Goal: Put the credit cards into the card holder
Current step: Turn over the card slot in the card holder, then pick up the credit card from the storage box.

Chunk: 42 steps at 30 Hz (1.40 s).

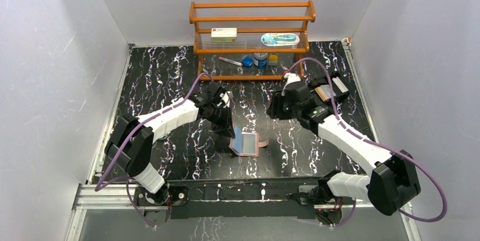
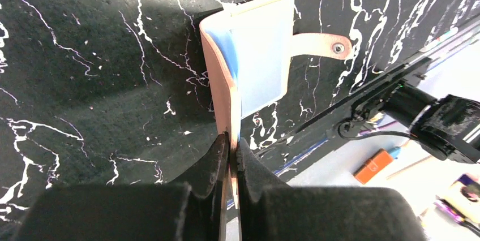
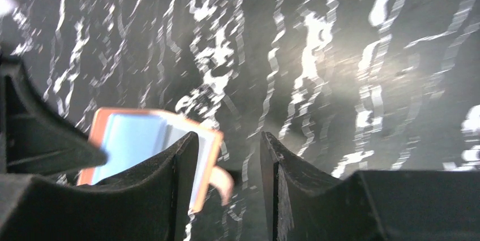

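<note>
So the card holder is lying open in the middle of the tabletop, closer to the near edge, with its bluish sleeves facing up and the snap tab sticking out toward the right arm's side. The left gripper is pressed together on the tan leather flap, pinching it upright so the thing gapes open.

The right gripper is spread apart with nothing in it, hovering just right of the holder. That view is blurry, fwiw.

The credit cards look to be sitting by the right edge, just behind the right wrist. So holder on one side of that gripper, cards on the other. The right arm is clearly nearer, and I'd guess it does the fetching.
</note>
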Motion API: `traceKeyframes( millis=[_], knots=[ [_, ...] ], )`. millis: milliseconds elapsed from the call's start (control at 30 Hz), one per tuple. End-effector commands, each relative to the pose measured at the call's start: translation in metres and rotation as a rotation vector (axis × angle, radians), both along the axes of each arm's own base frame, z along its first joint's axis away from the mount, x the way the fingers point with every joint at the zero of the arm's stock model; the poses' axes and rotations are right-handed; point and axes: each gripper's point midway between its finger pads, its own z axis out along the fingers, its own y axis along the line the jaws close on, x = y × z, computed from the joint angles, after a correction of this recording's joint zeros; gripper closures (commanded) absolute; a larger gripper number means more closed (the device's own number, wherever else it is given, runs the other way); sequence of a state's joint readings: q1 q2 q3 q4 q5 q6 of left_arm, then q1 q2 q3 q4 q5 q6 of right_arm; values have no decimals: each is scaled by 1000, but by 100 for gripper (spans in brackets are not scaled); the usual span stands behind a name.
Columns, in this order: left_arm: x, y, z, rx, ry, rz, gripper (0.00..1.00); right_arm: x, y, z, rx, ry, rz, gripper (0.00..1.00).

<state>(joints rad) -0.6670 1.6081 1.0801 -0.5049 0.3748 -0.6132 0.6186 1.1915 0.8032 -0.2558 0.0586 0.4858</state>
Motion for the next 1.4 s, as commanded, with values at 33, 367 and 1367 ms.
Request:
traceKeyframes(
  millis=[33,367,1367],
  knots=[
    [1,2,11,-136,22,3,100,42,-58,22,-166,-72,-46,48],
    [5,43,-8,82,-19,45,65,116,-142,34,-386,-112,-176,49],
    [24,68,64,32,-506,-78,47,197,-305,-35,-1117,33,-229,45]
  ],
)
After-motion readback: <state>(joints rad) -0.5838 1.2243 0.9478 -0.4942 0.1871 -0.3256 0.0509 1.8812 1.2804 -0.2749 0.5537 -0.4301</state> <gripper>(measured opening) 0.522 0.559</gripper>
